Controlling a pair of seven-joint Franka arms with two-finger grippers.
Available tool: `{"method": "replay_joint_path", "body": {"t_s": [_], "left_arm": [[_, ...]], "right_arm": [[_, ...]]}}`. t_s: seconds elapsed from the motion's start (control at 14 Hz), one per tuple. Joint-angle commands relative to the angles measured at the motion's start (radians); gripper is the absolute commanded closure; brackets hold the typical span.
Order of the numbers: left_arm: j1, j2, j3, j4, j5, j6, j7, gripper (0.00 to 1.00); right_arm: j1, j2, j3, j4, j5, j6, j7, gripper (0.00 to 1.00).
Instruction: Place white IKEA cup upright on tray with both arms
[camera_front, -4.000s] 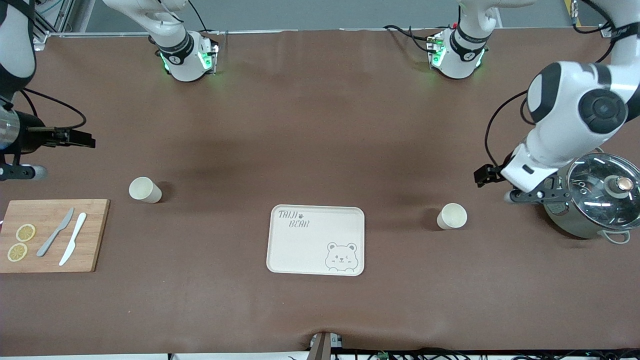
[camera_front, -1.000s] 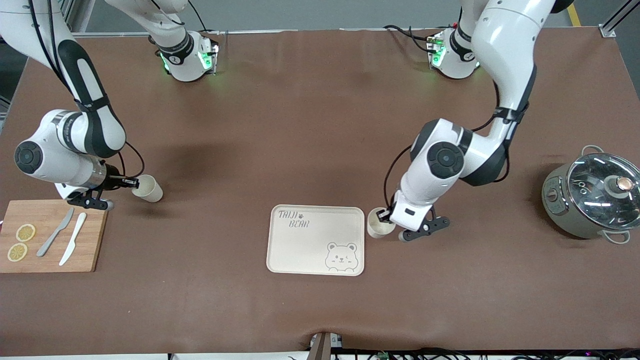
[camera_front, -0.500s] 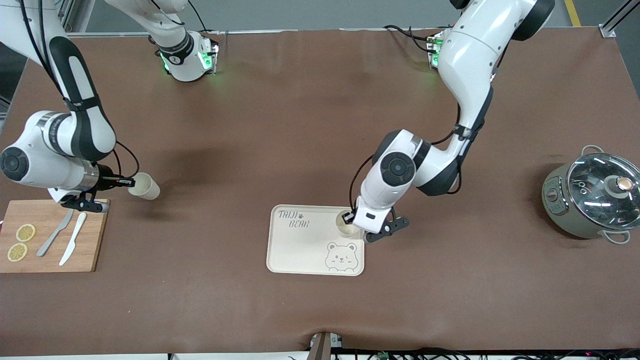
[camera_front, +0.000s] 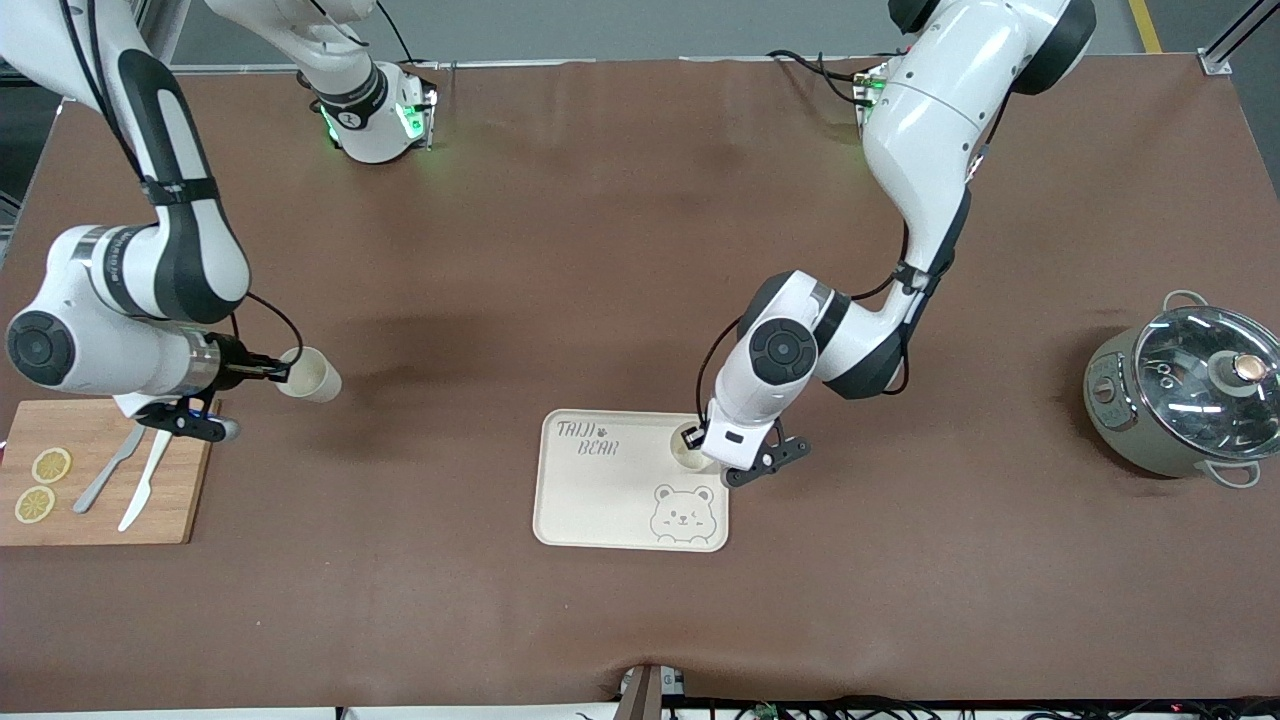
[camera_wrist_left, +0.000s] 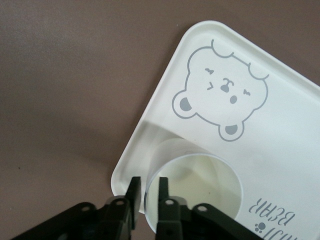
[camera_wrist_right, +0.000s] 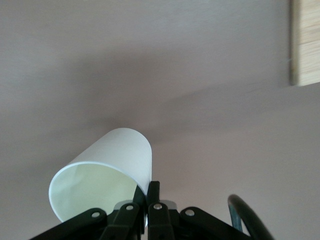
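Note:
The cream tray (camera_front: 600, 490) with the bear drawing lies near the middle of the table. A white cup (camera_front: 685, 452) stands upright on the tray's corner toward the left arm's end, also seen in the left wrist view (camera_wrist_left: 200, 185) on the tray (camera_wrist_left: 280, 150). My left gripper (camera_front: 693, 436) straddles its rim (camera_wrist_left: 147, 192), fingers slightly apart with gaps to the wall. My right gripper (camera_front: 283, 373) is shut on the rim of a second white cup (camera_front: 315, 378), held tilted on its side well above the table; the right wrist view shows that grip (camera_wrist_right: 148, 192) on the cup (camera_wrist_right: 110, 160).
A wooden cutting board (camera_front: 190, 470) with two knives (camera_front: 112, 465) and lemon slices (camera_front: 50, 465) lies at the right arm's end, just under the right wrist. A steel pot with a glass lid (camera_front: 1190, 390) stands at the left arm's end.
My right gripper has carried its cup a little toward the tray. My left gripper has carried its cup onto the tray's corner.

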Motion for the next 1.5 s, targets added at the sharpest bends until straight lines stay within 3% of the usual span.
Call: {"method": "replay_joint_path", "body": {"t_s": [0.0, 0.36, 0.57, 0.86, 1.43], "left_arm": [[-0.008, -0.011, 0.011, 0.022, 0.017, -0.013, -0.008, 0.0], [0.03, -0.15, 0.049, 0.021, 0.056, -0.118, 0.003, 0.0], [0.093, -0.227, 0.047, 0.019, 0.104, -0.216, 0.128, 0.0], [0.195, -0.304, 0.043, 0.007, 0.104, -0.327, 0.328, 0.0], [0.33, -0.417, 0.041, 0.009, 0.093, -0.454, 0.524, 0.0]], "right_arm": [[0.086, 0.015, -0.003, 0.059, 0.056, -0.018, 0.162, 1.0], [0.249, 0.105, -0.003, 0.219, 0.114, -0.018, 0.51, 1.0], [0.334, 0.189, -0.003, 0.335, 0.175, -0.017, 0.689, 1.0], [0.414, 0.327, -0.003, 0.501, 0.176, -0.003, 0.926, 1.0], [0.5, 0.455, -0.002, 0.531, 0.179, 0.247, 1.063, 1.0]]}}
